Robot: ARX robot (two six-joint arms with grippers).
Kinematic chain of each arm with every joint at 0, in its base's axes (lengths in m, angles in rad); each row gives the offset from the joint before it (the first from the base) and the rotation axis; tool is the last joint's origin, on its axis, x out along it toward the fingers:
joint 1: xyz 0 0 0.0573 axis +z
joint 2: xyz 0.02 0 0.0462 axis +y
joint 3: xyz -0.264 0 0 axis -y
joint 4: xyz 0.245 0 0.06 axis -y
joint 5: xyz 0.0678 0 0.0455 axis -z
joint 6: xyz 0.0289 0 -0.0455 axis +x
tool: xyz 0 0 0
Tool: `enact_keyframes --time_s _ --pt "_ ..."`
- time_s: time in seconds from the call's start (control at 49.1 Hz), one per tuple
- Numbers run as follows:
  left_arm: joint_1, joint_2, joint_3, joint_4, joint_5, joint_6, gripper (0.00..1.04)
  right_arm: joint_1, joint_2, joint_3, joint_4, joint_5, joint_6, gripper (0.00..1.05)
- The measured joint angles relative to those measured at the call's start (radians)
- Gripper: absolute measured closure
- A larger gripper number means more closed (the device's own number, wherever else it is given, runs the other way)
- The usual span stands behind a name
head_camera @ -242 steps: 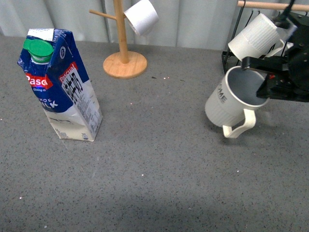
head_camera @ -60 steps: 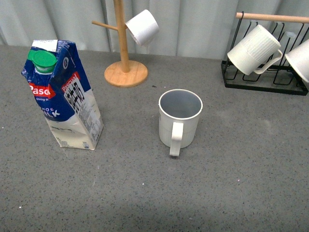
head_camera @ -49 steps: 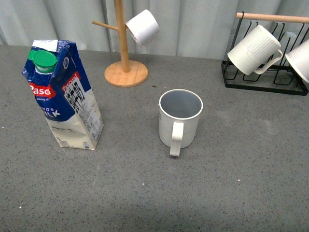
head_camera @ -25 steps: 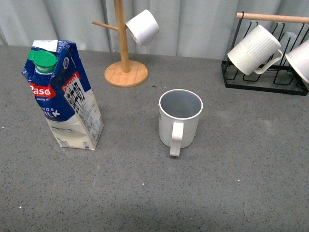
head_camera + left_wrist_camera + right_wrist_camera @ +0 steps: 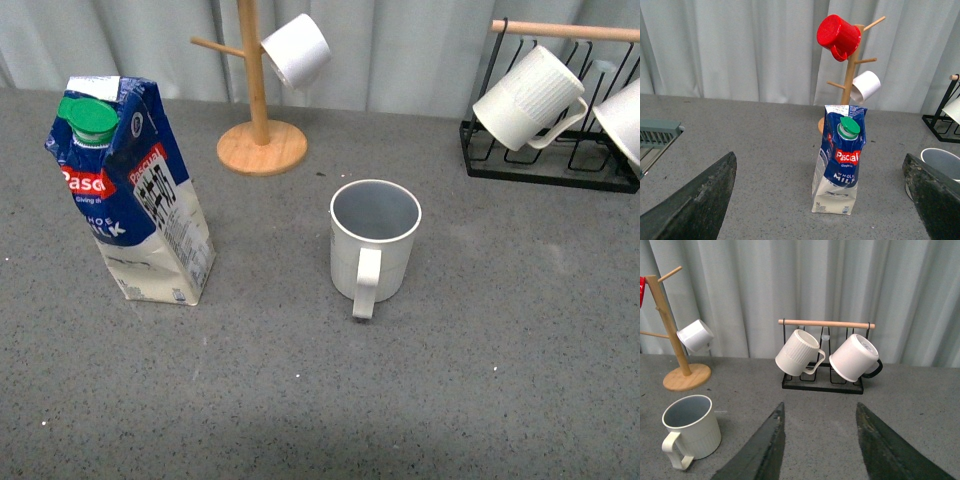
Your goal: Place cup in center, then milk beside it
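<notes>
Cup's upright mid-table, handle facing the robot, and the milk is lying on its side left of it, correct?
No: the milk stands upright, not on its side, as the front view shows. The rest holds: cup upright mid-table, handle facing the robot.

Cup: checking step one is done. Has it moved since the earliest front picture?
Yes. The cup moved left, away from the rack, and now stands upright in front of the mug tree.

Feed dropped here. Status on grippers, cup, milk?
Left gripper open, empty; right gripper same. Cup upright mid-table. Milk standing apart, on its left. Nothing between them.
</notes>
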Motion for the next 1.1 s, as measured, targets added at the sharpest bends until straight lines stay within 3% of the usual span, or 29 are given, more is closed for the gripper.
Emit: enact_keyframes --time_s 0.183,0.244,0.326,0.448,0.672,1.099 --pt "0.0 0.0 0.0 0.0 0.0 0.0 0.07 0.0 0.0 0.0 0.0 0.0 0.0 0.2" --pt "-0.016 0.053 0.025 -0.085 -0.097 -0.029 0.07 0.0 0.0 0.0 0.0 0.0 0.001 0.07" --pt "0.005 0.185 0.029 -0.042 -0.114 -0.045 0.07 0.0 -0.001 0.0 0.0 0.0 0.0 0.1" --pt "0.049 0.471 0.041 0.219 -0.01 -0.064 0.07 0.0 -0.001 0.0 0.0 0.0 0.0 0.09" --pt "-0.025 1.061 0.104 0.646 -0.016 -0.059 0.07 0.0 -0.001 0.0 0.0 0.0 0.0 0.09" --pt "-0.106 1.481 0.187 0.84 -0.006 -0.044 0.07 0.0 -0.001 0.0 0.0 0.0 0.0 0.09"
